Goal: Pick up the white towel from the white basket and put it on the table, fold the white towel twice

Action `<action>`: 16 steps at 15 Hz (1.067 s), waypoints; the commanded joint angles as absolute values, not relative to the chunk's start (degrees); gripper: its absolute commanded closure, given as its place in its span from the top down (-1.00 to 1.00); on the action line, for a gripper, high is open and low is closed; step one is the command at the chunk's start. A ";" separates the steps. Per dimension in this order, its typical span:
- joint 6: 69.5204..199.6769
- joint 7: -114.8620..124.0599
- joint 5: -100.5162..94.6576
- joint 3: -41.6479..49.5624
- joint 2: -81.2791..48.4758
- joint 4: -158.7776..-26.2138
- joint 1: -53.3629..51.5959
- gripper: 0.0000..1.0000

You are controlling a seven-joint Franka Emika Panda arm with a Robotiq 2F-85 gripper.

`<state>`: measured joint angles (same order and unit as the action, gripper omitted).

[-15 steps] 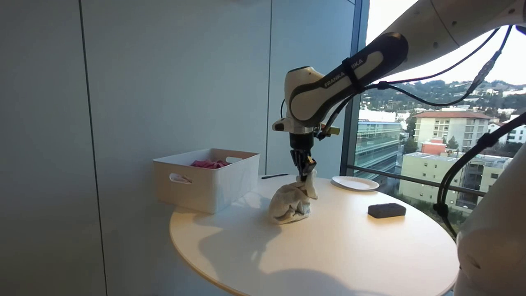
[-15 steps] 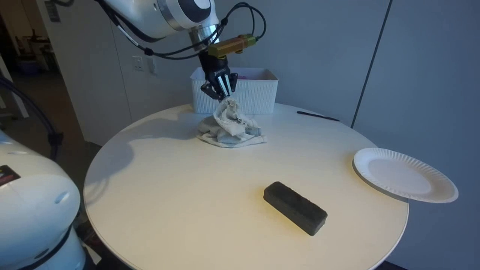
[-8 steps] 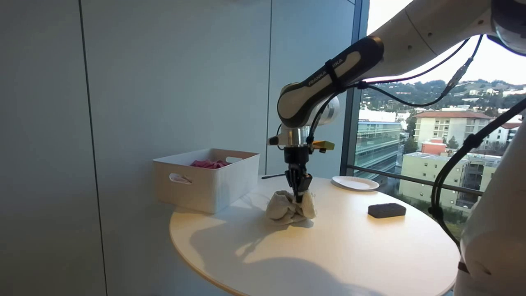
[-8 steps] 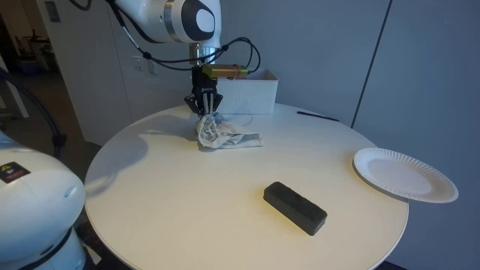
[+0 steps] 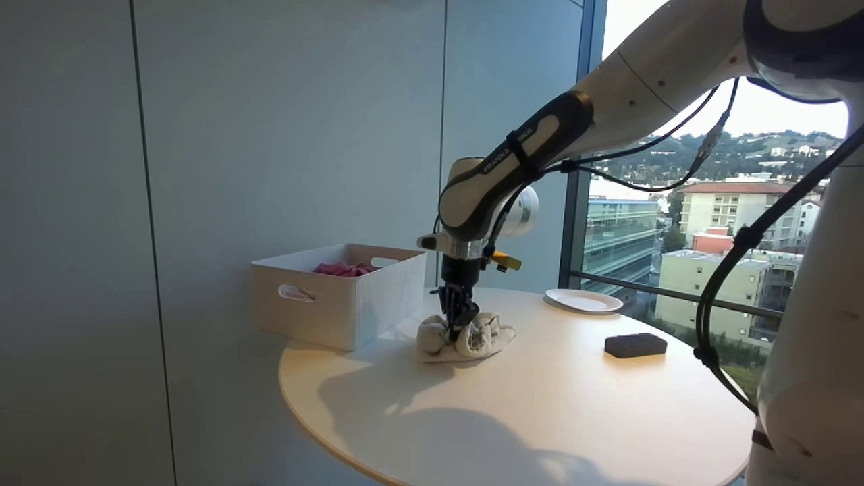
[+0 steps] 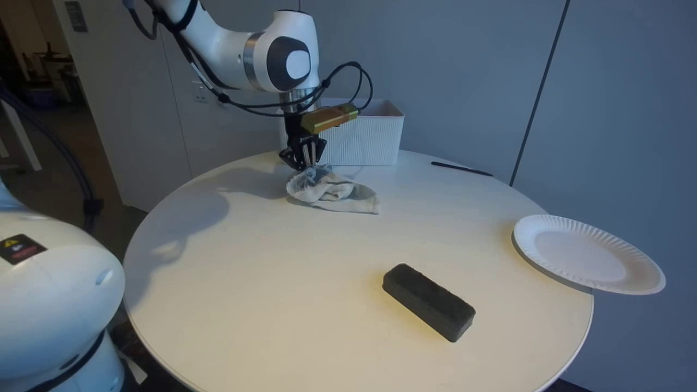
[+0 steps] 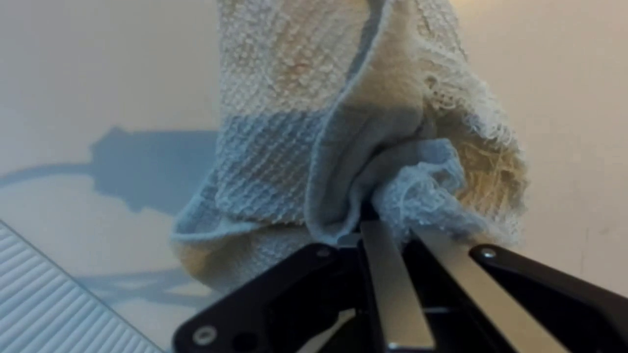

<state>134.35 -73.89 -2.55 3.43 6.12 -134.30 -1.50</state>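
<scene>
Two fingers [image 7: 393, 289] tight on one towel [image 7: 274, 157]; one basket [image 5: 388, 307], one plate [image 6: 582, 253], one block [image 6: 427, 302].

"What else lies about?"
"A white plate [image 6: 588, 254] and, apart from it, a dark block [image 6: 428, 302]."
"Near the grey wall [image 6: 463, 71]?"
"A thin black stick [image 6: 462, 169]; elsewhere, crumpled pink cloth [image 5: 343, 269], and, past the window frame [image 5: 572, 243], pale buildings [image 5: 729, 212] below a hill [image 5: 763, 145]."
</scene>
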 commanded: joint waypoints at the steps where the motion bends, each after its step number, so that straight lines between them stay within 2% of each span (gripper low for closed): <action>1: 136.51 -71.54 -5.84 2.63 3.58 -133.61 -0.85 -0.84; 2: 137.16 -70.36 -7.22 2.55 3.24 -133.74 -0.68 -0.79; 3: 136.66 -69.65 -7.72 2.55 2.96 -133.57 -0.64 -0.33; 4: 137.15 -69.52 -8.14 2.55 2.94 -133.62 -0.70 -0.28; 8: 136.49 -68.60 -7.66 2.13 5.37 -133.88 -1.17 0.32; 12: 135.40 -65.93 -6.59 1.06 14.78 -135.59 -1.96 0.90; 13: 135.14 -64.01 -7.04 0.83 17.39 -135.71 -1.95 1.00; 16: 134.96 -56.06 -8.63 0.12 24.12 -135.40 -1.38 1.00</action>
